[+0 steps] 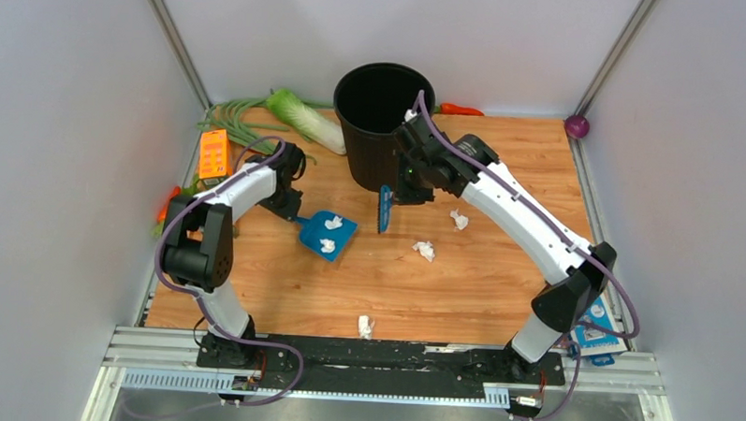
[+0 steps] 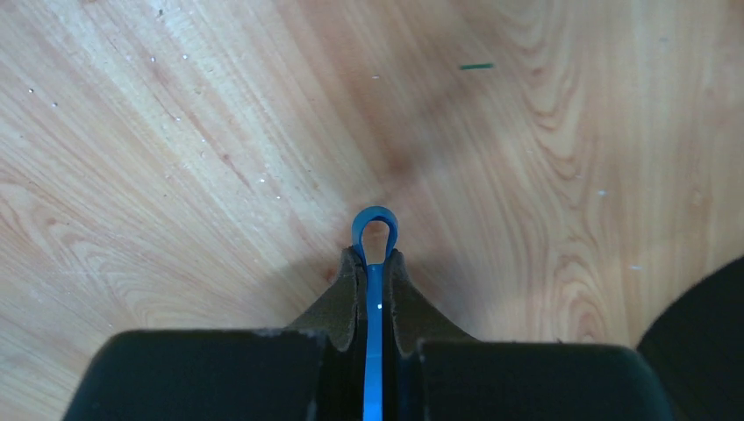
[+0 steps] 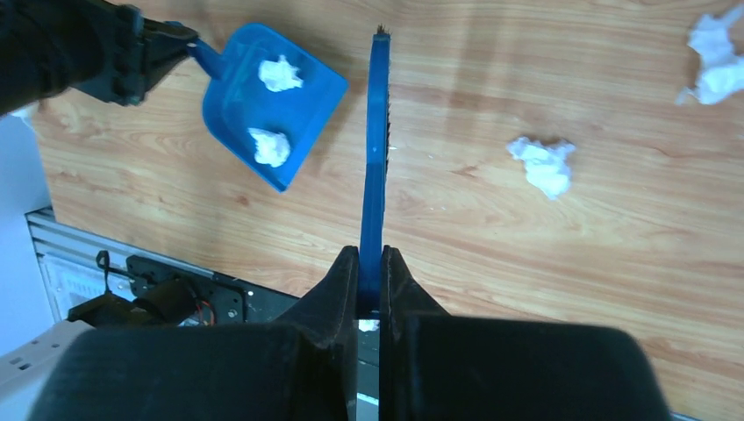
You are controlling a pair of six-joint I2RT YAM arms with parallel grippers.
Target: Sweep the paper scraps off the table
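The flat table (image 1: 460, 288) shows light-brown wood grain. The crumpled paper scraps (image 1: 425, 251) are white, the plastic dustpan (image 1: 314, 235) and slim brush (image 1: 383, 209) blue, the round bin (image 1: 366, 163) black.

Bright, even light falls from overhead in all three views. On the light-brown wood-grain table (image 1: 460, 288) the shadows are soft and faint: a dim smudge under each arm, and a blurred darker patch ahead of the left gripper (image 2: 375, 259) in its wrist view. The small crumpled white paper scraps (image 3: 544, 165) are nearly blown out and show little surface detail. The inside of the round black plastic bin (image 1: 378, 98) is lost in darkness. Both wrist views keep the wood grain sharp, while the bottom edge of each is soft, featureless black.
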